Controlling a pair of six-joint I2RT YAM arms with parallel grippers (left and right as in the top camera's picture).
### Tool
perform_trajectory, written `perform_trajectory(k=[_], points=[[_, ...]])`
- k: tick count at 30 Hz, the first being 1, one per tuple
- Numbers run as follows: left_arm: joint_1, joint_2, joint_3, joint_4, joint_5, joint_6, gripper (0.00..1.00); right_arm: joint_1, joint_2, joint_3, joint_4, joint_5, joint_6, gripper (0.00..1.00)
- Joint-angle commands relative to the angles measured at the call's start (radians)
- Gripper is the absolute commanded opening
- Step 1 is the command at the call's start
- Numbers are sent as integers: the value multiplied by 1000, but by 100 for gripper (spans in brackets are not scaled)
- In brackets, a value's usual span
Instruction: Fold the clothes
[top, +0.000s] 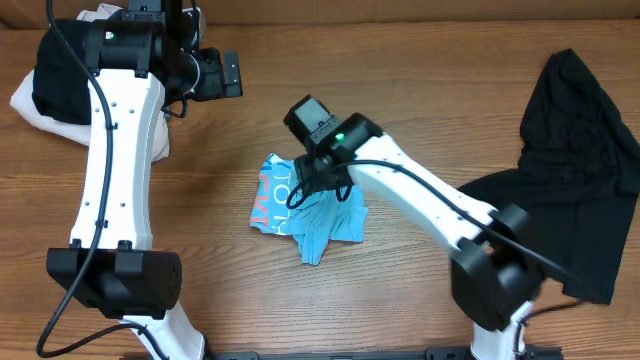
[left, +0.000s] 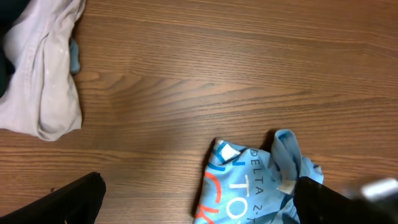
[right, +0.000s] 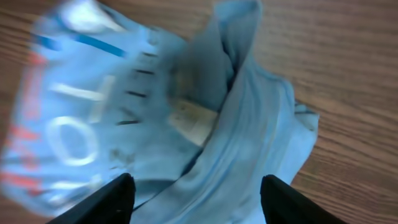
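The clothes lie in three places. A sky-blue T-shirt (top: 318, 222) with white and red lettering sits crumpled at mid-table; it also shows in the left wrist view (left: 249, 186) and fills the right wrist view (right: 186, 118). My right gripper (top: 316, 182) is just above the T-shirt. Its jaws (right: 196, 202) stand apart, open, over a raised fold of blue cloth. My left gripper (top: 230, 75) hovers high at the back left, wide open (left: 199, 205), holding nothing. A black garment (top: 580, 170) is spread at the right. A beige garment (top: 30, 110) lies at the far left.
A dark cloth (top: 55, 85) rests on the beige garment (left: 43, 81), partly behind my left arm (top: 115, 170). Bare wooden table (top: 420, 90) lies between the T-shirt and the black garment. My right arm (top: 440, 210) crosses the table's front right.
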Motion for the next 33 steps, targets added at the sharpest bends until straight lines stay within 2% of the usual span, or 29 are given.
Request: perform_trajectory(k=[1,7,15,18,21,27,33], points=[[2,3,-5,-8,-32,-1,100,-3,56,-6,-32,63,21,66],[3,4,-5,-26,-35,6,100,-10,93,-6,-152,254,137,66],[2,3,-5,-29,-35,7,100,-138,92,-6,-262,254,146,67],[3,4,-5,-29,-35,18,100,-213,92,-6,-288,196,119,68],[2,3,-5,-28,-35,18,100,-271,91,-4,-288,76,33,73],[3,4,-5,-29,-35,25,100,-288,28,-3,-261,-167,-153,77],[-6,4,-5,-39,-9,79,100,-320,-119,27,-239,-235,-172,79]])
